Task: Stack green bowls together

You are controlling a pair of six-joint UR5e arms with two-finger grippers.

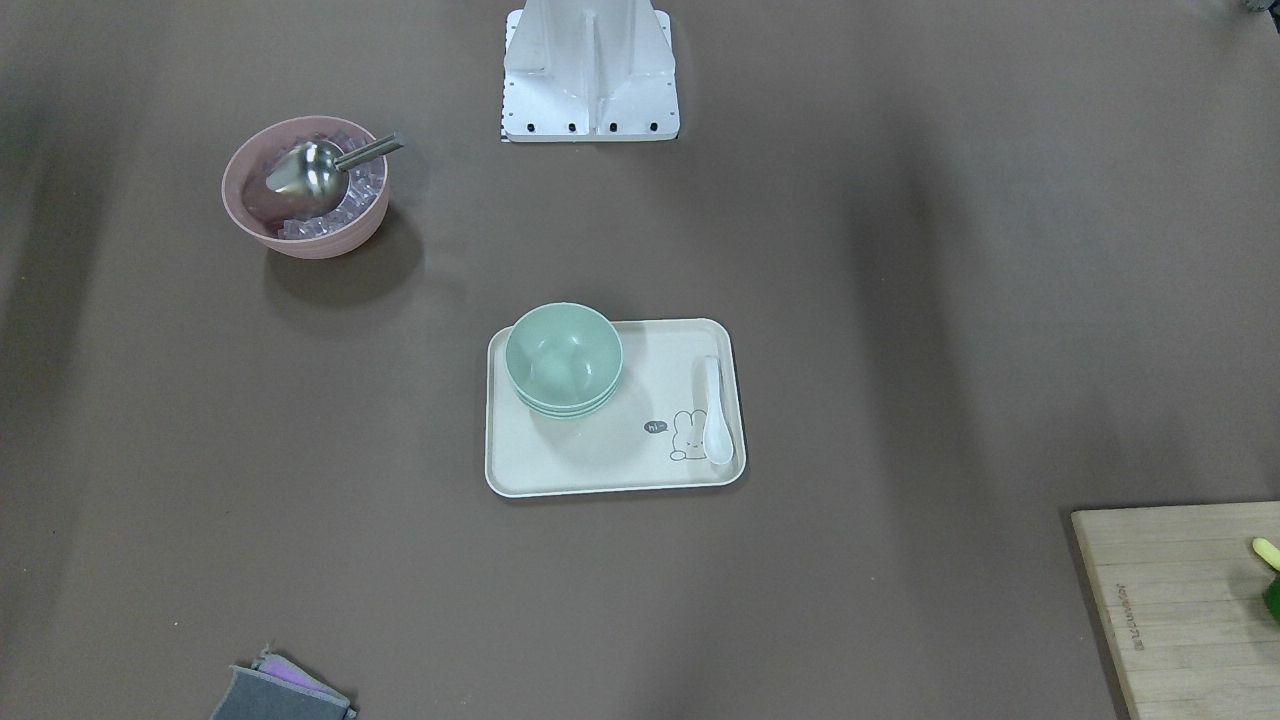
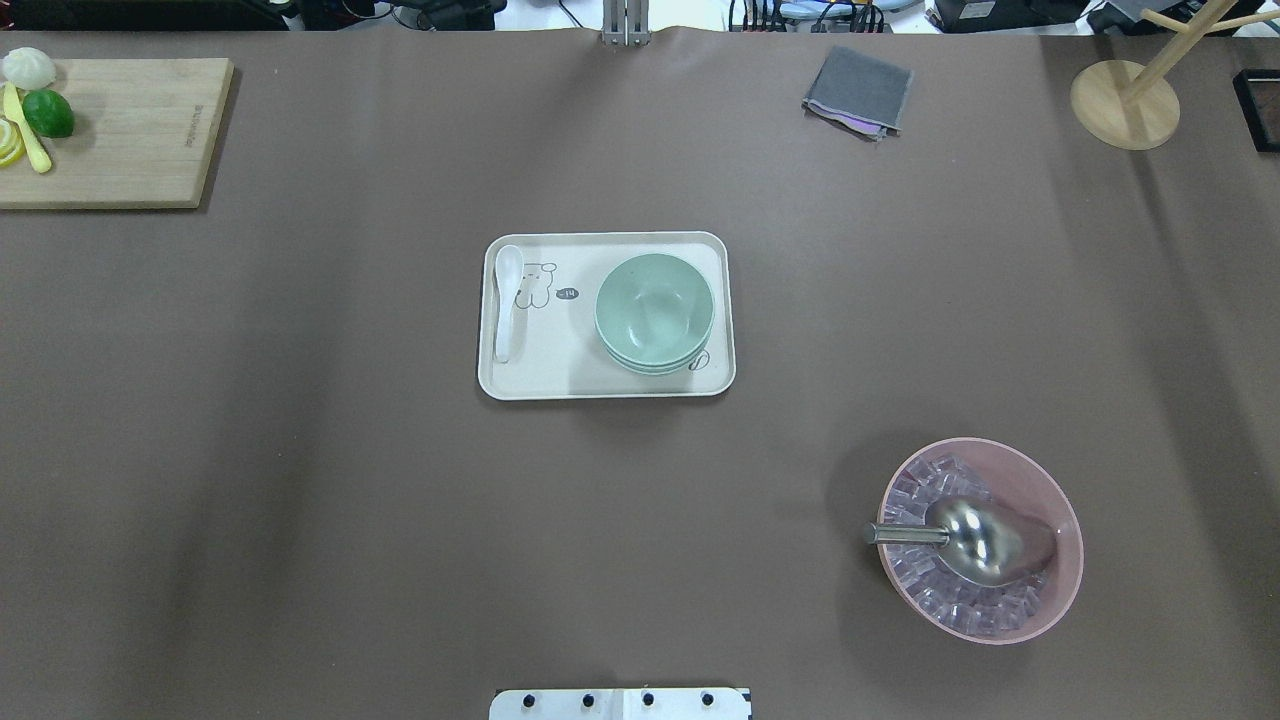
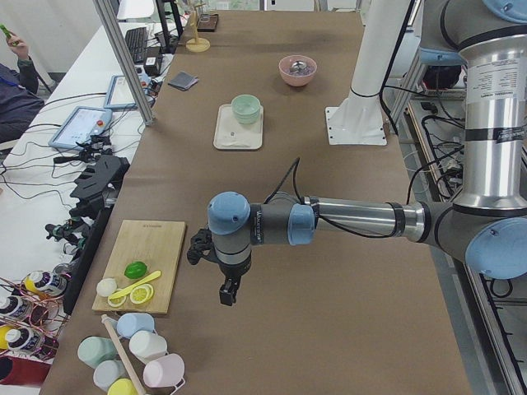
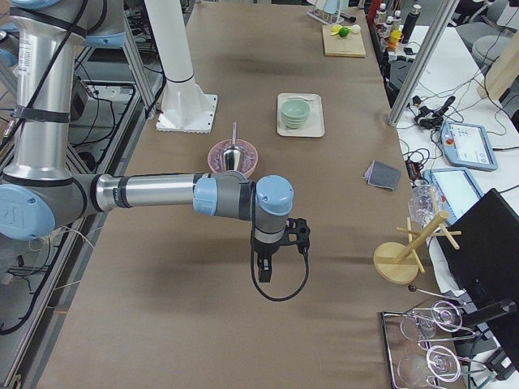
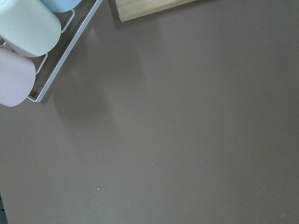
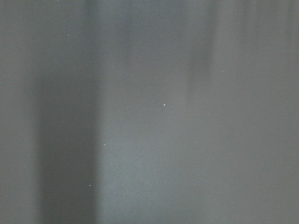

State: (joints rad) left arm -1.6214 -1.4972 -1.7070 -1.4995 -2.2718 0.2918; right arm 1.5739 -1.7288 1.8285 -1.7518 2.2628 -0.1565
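The three pale green bowls (image 2: 655, 310) sit nested in one stack on the right half of a cream tray (image 2: 560, 375) at the table's middle. The stack also shows in the front view (image 1: 563, 357), the left view (image 3: 245, 108) and the right view (image 4: 296, 113). My left gripper (image 3: 228, 292) hangs above bare table near the cutting board, far from the tray. My right gripper (image 4: 263, 271) hangs above bare table at the other end. Both show only in the side views, so I cannot tell whether they are open or shut. Neither holds a bowl.
A white spoon (image 2: 507, 300) lies on the tray's left side. A pink bowl (image 2: 1060, 500) with ice cubes and a metal scoop stands right of centre. A cutting board (image 2: 120, 130) with fruit, a grey cloth (image 2: 858, 92) and a wooden stand (image 2: 1125, 100) line the far edge.
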